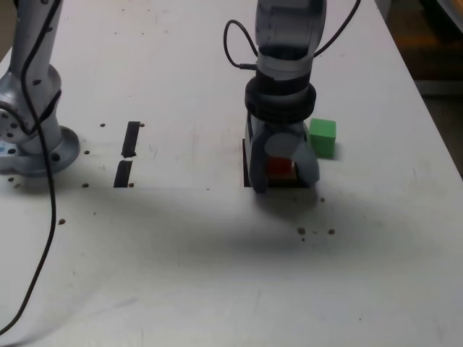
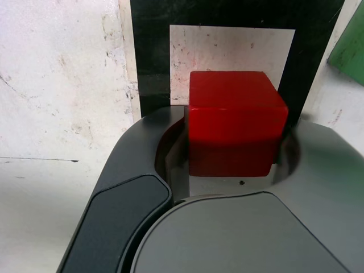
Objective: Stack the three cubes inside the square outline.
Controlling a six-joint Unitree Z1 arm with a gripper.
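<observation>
In the exterior view, the tool is seen spread around the red cube, which is framed by the square outline; whether either side is touched cannot be told. Farther right, the green cube is seen just beside the tool, outside the outline.

Looks like a lab or workshop bench area. Robot arm hanging over a pale, scuffed, pitted table; the arm's metal base standing at the exterior view's left. Black cables trailing. Black tape strips and a taped square marking the surface; plain coloured blocks sitting there.
</observation>
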